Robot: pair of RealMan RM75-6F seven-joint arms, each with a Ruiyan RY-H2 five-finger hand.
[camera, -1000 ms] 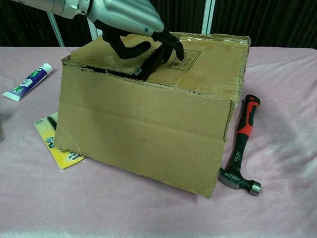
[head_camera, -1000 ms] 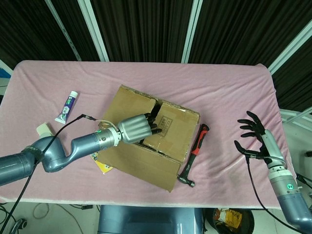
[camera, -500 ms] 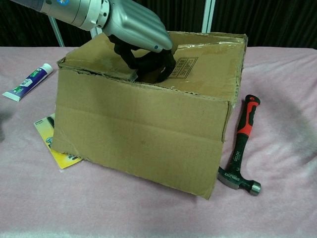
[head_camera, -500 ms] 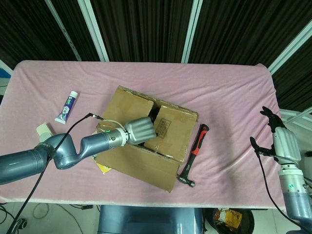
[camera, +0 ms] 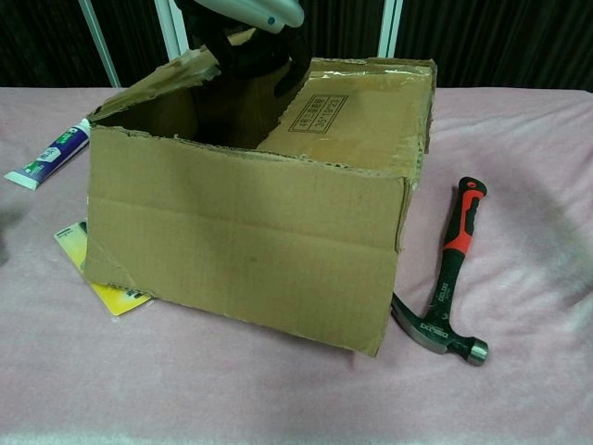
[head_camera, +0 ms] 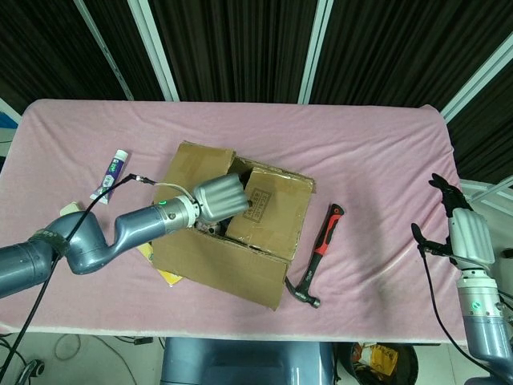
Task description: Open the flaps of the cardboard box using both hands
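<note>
The cardboard box (head_camera: 240, 257) sits mid-table on the pink cloth, its front wall (camera: 241, 241) facing the chest camera. Its left top flap (head_camera: 199, 164) is raised and tilted up (camera: 153, 85), so the dark inside shows. My left hand (head_camera: 220, 199) is at the opening, its dark fingers (camera: 248, 57) hooked around that flap's inner edge. The right top flap (head_camera: 271, 210), printed with a label (camera: 320, 109), still lies flat. My right hand (head_camera: 465, 234) hovers far off at the table's right edge, fingers spread and holding nothing.
A red-and-black hammer (head_camera: 317, 257) lies just right of the box (camera: 449, 269). A toothpaste tube (head_camera: 110, 176) lies at the left (camera: 51, 153). A yellow packet (camera: 107, 289) pokes out from under the box's left corner.
The left hand has pulled the left flap up from flat to raised. The box slid and turned slightly to the left. The right hand stays at the table's edge.
</note>
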